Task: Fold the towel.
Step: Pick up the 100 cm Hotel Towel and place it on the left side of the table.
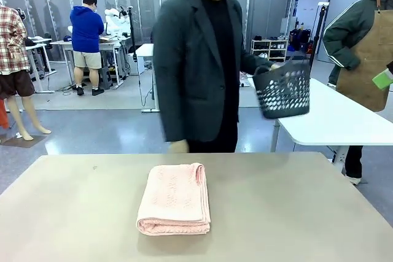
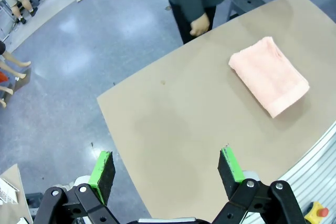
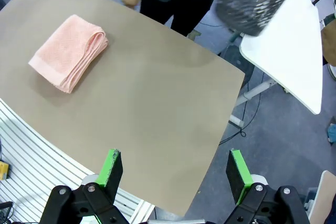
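Observation:
The pale pink towel (image 1: pixel 175 199) lies folded in a thick rectangular stack near the middle of the tan table (image 1: pixel 295 213). In the left wrist view the towel (image 2: pixel 269 75) rests far ahead to the upper right, well beyond my left gripper (image 2: pixel 167 170), whose green-padded fingers stand wide apart with nothing between them. High above the table's near edge, my right gripper (image 3: pixel 176 174) is open too and holds nothing, with the towel (image 3: pixel 68 51) far off at the upper left.
A person in a dark jacket (image 1: pixel 199 59) stands at the table's far side, holding a dark perforated basket (image 1: pixel 284 89) out to the right above a white table (image 1: pixel 344 121). Another person in a tan apron (image 1: pixel 368 53) stands at far right.

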Controlling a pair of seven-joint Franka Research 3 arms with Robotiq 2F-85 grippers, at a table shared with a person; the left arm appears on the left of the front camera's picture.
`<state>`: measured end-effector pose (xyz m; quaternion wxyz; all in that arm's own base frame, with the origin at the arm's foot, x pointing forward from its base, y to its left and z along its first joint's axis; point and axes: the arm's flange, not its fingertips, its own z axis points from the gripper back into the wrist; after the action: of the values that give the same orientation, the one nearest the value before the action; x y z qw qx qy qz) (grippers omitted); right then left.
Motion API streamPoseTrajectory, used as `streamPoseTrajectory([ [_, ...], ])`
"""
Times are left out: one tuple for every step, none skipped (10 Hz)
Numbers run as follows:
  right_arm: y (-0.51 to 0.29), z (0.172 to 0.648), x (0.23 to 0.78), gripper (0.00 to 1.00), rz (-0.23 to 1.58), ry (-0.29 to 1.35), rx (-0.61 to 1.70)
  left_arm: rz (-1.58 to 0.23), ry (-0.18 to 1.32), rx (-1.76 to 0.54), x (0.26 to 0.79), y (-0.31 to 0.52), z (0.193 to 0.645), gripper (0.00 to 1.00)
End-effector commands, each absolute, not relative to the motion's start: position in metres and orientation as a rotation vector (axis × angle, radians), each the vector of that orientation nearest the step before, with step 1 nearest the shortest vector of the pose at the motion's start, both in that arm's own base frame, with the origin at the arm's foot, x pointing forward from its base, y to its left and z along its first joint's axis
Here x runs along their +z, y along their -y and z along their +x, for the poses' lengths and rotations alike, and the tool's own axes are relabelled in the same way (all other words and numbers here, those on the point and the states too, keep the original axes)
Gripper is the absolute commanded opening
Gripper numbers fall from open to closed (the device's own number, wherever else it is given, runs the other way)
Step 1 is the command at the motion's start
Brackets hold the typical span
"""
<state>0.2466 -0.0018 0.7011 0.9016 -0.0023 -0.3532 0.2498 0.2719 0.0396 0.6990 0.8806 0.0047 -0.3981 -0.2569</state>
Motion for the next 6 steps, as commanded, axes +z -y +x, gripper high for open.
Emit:
streamPoseTrajectory([
  [0.0036,0.2457,0.7017,1.0,-0.005,0.726,0.515,0.019,0.82,-0.528,0.6987,-0.0399,0.2701,1.0],
  [0.0036,0.2457,0.7017,1.0,-0.005,0.726,0.515,0.019,0.82,-0.528,0.6987,-0.0399,0.2701,1.0],
  [0.0036,0.2457,0.7017,1.0,-0.005,0.726,0.515,0.019,0.82,-0.528,0.6987,-0.0399,0.2701,1.0],
  [0.0036,0.2457,0.7017,1.0,-0.005,0.726,0.515,0.019,0.82,-0.528,0.6987,-0.0399,0.2701,1.0],
  [0.0036,0.2457,0.7017,1.0,-0.005,0.726,0.515,0.019,0.82,-0.528,0.6987,-0.0399,0.2701,1.0],
  [0.0036,0.2457,0.7017,1.0,-0.005,0.726,0.515,0.019,0.82,-0.528,0.6987,-0.0399,0.2701,1.0],
])
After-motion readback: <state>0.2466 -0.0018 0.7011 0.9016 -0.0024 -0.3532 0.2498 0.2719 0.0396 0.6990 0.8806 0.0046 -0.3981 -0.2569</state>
